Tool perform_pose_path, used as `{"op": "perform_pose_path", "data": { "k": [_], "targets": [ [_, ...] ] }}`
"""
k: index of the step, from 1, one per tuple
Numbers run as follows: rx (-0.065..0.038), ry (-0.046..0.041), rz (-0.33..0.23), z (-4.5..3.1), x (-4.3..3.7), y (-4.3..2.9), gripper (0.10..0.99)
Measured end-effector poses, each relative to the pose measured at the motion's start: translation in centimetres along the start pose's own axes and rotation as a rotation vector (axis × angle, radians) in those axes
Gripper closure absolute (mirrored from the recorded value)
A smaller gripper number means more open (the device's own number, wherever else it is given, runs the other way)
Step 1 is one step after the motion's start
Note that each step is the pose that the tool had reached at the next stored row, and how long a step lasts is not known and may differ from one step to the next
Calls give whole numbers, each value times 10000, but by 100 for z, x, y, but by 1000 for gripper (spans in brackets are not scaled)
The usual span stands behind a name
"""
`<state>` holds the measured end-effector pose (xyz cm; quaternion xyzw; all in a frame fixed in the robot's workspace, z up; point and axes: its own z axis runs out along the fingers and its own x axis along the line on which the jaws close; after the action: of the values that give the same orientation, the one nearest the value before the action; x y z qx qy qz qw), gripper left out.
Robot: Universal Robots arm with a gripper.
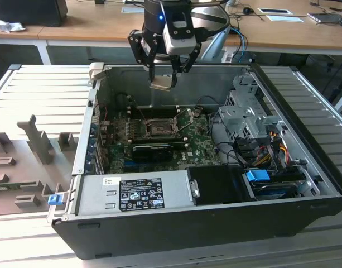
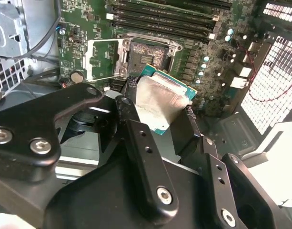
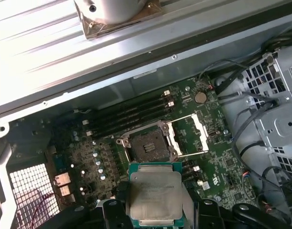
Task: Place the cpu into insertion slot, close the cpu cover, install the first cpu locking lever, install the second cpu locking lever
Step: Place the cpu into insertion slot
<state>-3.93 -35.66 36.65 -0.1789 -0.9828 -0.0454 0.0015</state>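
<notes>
On the counter (image 1: 42,89), the case (image 1: 204,84) lay open; your tool (image 1: 163,80) clasped the cpu (image 3: 154,195), well clear of the socket (image 3: 146,147); any tilt on seating could bend pins.

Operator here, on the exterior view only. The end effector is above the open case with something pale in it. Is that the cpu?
Observer: Yes. In both wrist views the cpu is clamped in the end effector, with its metal top facing the cameras.
Operator: Is the cover out of the way?
Observer: In the first wrist view the cpu cover is swung open beside the socket.
Operator: Is anything sitting in the socket?
Observer: No. Its contact field lies bare in the first wrist view.
</notes>
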Motion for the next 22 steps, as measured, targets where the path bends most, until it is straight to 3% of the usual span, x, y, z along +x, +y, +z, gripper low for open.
{"op": "perform_pose_path", "data": {
  "k": [6,13,22],
  "targets": [
    [-14,-72,822,3,0,0,557],
    [12,-82,884,55,2,-6,557],
    [-6,-177,1949,62,1,-6,557]
  ]
}}
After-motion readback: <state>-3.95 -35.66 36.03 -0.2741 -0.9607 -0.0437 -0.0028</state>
